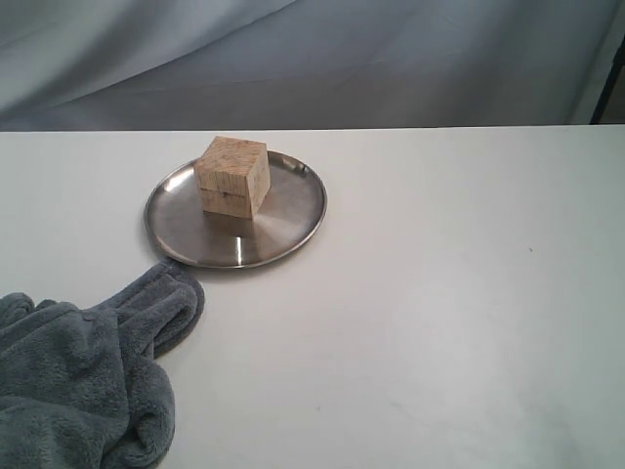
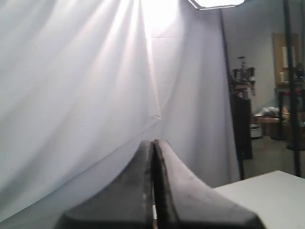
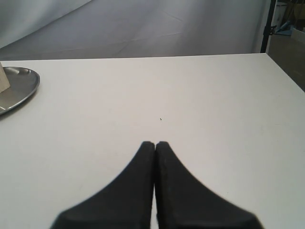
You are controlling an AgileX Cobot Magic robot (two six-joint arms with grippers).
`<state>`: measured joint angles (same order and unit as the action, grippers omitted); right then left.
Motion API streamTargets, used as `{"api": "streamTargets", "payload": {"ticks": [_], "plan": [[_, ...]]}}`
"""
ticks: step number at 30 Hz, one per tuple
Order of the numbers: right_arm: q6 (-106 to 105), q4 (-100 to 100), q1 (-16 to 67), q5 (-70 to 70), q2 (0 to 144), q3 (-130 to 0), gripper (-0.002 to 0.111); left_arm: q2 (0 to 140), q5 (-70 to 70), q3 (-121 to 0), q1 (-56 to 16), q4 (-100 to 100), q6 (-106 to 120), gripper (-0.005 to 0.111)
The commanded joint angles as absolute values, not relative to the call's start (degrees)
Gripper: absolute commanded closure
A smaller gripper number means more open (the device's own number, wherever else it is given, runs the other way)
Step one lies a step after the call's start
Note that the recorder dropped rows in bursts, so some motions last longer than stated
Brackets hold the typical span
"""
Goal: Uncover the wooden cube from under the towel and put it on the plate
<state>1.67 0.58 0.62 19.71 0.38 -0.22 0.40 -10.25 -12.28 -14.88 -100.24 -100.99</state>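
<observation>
The pale wooden cube (image 1: 232, 176) stands on the shiny steel plate (image 1: 283, 230), near its middle. The dark blue-grey towel (image 1: 83, 381) lies bunched at the table's front left corner, its nearest fold just short of the plate's rim. Neither arm shows in the exterior view. My left gripper (image 2: 153, 141) is shut with nothing in it and points at the white backdrop. My right gripper (image 3: 155, 142) is shut and empty above bare table; the plate's edge (image 3: 24, 86) and a sliver of the cube (image 3: 4, 81) sit far off to its side.
The white table (image 1: 439, 322) stretches to the right of the plate. A grey-white curtain (image 1: 312, 59) hangs behind its far edge. A dark stand (image 1: 610, 83) rises at the far right corner. Shelves and clutter (image 2: 281, 119) lie beyond the curtain in the left wrist view.
</observation>
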Motion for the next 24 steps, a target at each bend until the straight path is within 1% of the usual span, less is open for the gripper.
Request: {"api": "streamTargets", "payload": {"ticks": [1,6,8,14,18,22,24], "plan": [[1.73,0.00,0.61,19.59,0.00,0.00,0.108,0.00,-8.68,-11.70,-7.24,-99.95,-102.50,0.107],[1.73,0.00,0.61,19.59,0.00,0.00,0.108,0.00,-8.92,-11.43,-0.61,-99.95,-105.11,0.107],[1.85,0.00,0.61,19.59,0.00,0.00,0.108,0.00,-8.71,-11.43,0.31,-99.95,-105.11,0.107],[1.85,0.00,0.61,19.59,0.00,0.00,0.108,0.00,-8.59,-11.43,0.39,-99.95,-105.59,0.107],[1.72,0.00,0.61,19.59,0.00,0.00,0.108,0.00,-2.42,-11.17,1.14,-99.95,-115.66,0.107],[1.72,0.00,0.61,19.59,0.00,0.00,0.108,0.00,-2.67,-9.51,1.75,-99.95,-115.95,0.107],[1.72,0.00,0.61,19.59,0.00,0.00,0.108,0.00,-2.67,-8.57,1.75,-99.19,-112.37,0.107]]}}
